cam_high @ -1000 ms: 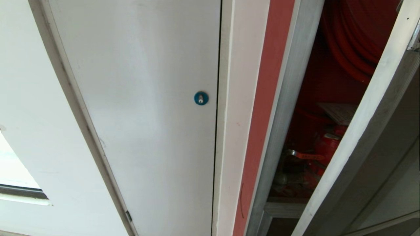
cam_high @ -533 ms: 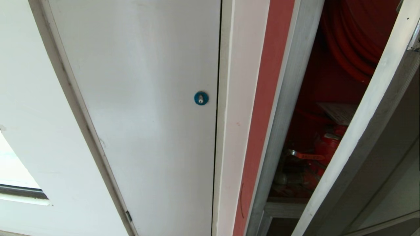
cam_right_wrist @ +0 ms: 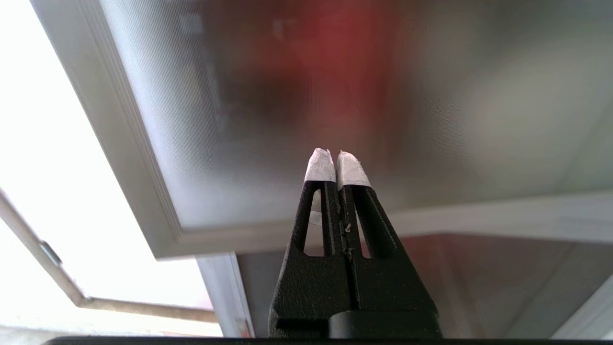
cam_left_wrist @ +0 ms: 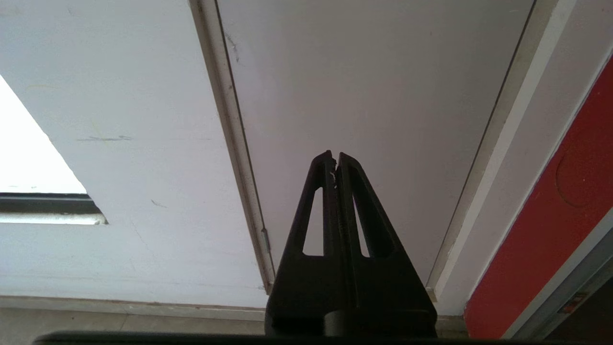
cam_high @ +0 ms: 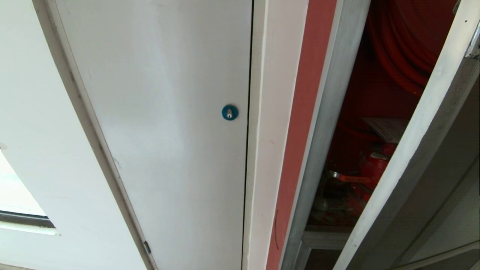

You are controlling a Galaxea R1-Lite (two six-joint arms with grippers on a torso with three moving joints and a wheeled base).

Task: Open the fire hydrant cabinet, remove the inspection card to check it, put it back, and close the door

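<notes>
**Red cabinet interior exposed, door ajar**

Head view: the fire hydrant cabinet [cam_high: 369,123] stands open at the right, its dark red recess showing the hose reel [cam_high: 405,48], red valve [cam_high: 369,168] and the inspection card [cam_high: 388,129] lying inside above the valve. The door [cam_high: 420,150] hangs ajar across the opening. A white panel [cam_high: 161,131] with blue lock [cam_high: 230,112] lies left.

Left wrist view: left gripper [cam_left_wrist: 334,158] faces the white panel, fingers pressed together, empty.

Right wrist view: right gripper [cam_right_wrist: 335,158] points at the door's tinted glass, white-tipped fingers together, holding nothing.

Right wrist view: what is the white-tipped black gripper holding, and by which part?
Nothing. The right gripper is shut on empty air before the silver-framed dark glass door.
</notes>
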